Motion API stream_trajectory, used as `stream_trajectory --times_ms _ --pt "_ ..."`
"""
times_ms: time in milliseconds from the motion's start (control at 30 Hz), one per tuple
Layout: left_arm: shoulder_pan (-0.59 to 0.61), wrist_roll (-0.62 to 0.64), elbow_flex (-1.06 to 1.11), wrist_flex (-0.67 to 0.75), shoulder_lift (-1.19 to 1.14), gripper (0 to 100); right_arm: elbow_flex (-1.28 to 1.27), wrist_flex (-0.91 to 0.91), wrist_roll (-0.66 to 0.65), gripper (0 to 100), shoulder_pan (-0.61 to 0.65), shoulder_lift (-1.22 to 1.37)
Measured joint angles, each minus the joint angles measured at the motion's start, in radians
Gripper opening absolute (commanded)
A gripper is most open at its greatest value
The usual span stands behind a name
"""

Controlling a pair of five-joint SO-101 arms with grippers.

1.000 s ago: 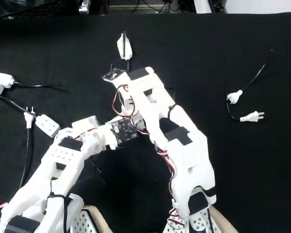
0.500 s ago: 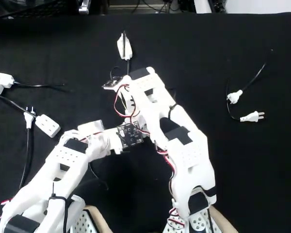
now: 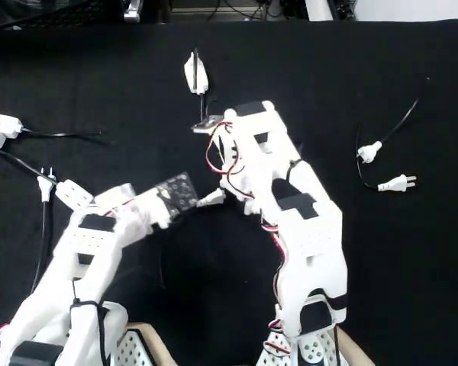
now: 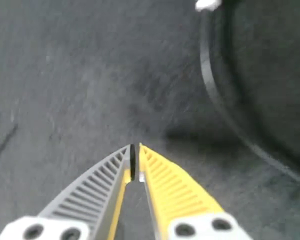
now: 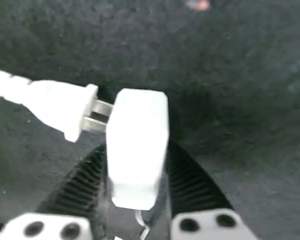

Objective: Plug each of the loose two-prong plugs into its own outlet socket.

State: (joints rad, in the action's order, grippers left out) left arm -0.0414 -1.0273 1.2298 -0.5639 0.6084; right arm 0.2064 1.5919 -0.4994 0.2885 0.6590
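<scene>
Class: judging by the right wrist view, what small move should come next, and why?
Probably push the plug further into the socket. The right pincer grips the socket, yet bare prongs show between the two, so the plug looks only partly seated. The left pincer, shut and empty above the cloth, seems free to do the pushing.

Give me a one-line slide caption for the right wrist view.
Right gripper clamps a white outlet socket, a white two-prong plug at its side face with both prongs exposed, above black cloth.
</scene>
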Motion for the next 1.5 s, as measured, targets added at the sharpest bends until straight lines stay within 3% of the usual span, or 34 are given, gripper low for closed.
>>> stream_trajectory --times_ms 333,500,833,1000,1500 --pt "0.112 0.138 0.006 0.003 0.005 5 0.046 0.069 -0.003 17.9 0.003 0.005" --pt "0.15 0.227 0.084 0.109 0.066 5 0.175 0.146 -0.02 18.1 0.0 0.006" --pt "0.166 0.238 0.324 0.262 0.354 5 0.135 0.147 -0.404 18.1 0.081 -0.167" --pt "0.166 0.238 0.364 0.278 0.443 5 0.117 0.147 -0.529 18.1 0.094 -0.241" --pt "0.167 0.238 0.365 0.278 0.453 5 0.16 0.147 -0.64 17.7 0.327 -0.012"
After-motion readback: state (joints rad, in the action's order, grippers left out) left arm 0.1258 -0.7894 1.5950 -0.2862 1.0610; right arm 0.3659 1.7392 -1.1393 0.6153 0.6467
